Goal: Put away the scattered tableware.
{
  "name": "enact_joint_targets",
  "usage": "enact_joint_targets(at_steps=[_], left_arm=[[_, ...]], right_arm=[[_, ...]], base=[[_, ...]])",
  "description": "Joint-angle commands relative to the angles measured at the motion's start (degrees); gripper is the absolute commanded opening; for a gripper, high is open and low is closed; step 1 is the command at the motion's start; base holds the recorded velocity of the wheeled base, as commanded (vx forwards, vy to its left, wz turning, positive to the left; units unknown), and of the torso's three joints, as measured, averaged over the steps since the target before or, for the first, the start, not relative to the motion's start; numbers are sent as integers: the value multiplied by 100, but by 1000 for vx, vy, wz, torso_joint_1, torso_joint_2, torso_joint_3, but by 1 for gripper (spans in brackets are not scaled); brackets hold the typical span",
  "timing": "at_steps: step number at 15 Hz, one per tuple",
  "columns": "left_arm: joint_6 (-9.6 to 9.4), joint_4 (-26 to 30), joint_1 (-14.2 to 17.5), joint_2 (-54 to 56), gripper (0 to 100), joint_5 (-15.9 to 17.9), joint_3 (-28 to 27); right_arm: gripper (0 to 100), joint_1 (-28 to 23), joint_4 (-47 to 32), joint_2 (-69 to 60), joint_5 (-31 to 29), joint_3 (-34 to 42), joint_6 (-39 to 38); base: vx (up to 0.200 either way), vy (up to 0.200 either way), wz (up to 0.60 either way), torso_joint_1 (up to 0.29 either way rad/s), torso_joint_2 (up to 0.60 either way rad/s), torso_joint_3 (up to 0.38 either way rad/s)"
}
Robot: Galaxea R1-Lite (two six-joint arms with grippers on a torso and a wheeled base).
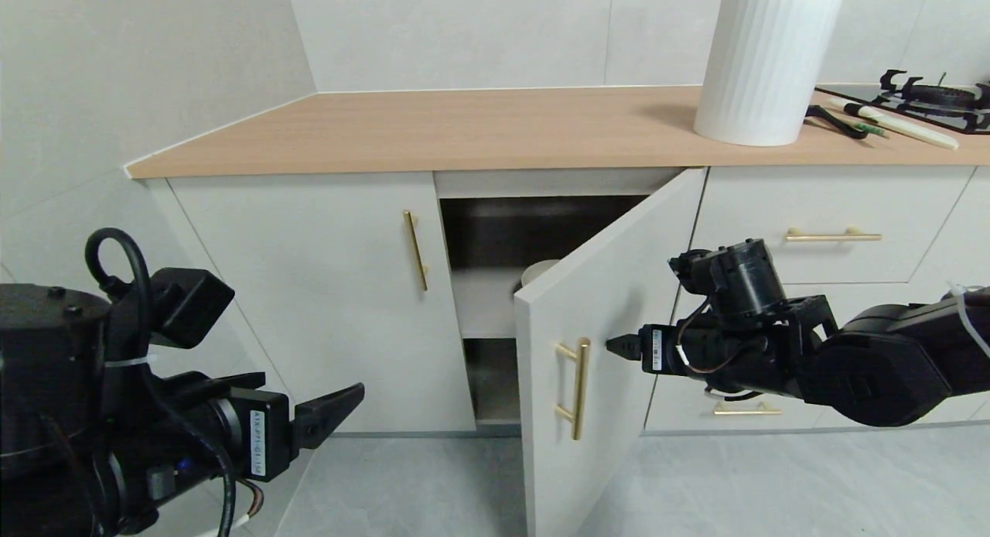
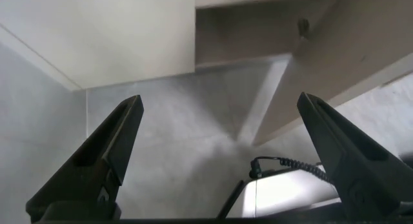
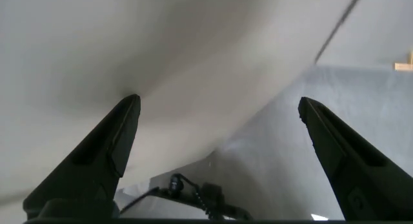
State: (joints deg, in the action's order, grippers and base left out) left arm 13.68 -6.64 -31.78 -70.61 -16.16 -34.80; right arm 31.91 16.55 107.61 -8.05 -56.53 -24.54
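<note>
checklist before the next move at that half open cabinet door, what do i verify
1. Pale cabinet door open enough: ok, partly swung out, shelf showing.
2. Right end effector open and empty: ok, fingers apart in the wrist view.
3. Right end effector around the brass bar handle: not ok, it is beside it, at the door's face.
4. Left end effector open, empty, away from the door: ok.
5. Room on the shelf: cannot tell, a white rounded object sits there, mostly hidden by the door.
6. Long utensils on the wooden countertop put away: not ok.
</note>
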Motion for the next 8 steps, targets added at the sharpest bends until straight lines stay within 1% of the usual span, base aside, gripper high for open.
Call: enact_joint_targets(at_steps=[1,3,6,8], left_arm=[[-5,-4,-4,-32,100,-1,0],[-5,-4,-4,-67,100,-27,0],[3,-12,-4,-58,100,-115,-9],[3,-12,-4,-58,100,-115,-9]], right_arm=[[100,60,146,120,-13,-16,-139],[100,60,498,234,-30,-25,-315],[100,60,805,463,-347,-113,-376],[100,60,1157,806,-892,-412,-710]], base=[[200,0,0,-7,2,-2],[200,0,0,10,5,7],[0,0,0,0,0,0],[0,0,0,0,0,0]])
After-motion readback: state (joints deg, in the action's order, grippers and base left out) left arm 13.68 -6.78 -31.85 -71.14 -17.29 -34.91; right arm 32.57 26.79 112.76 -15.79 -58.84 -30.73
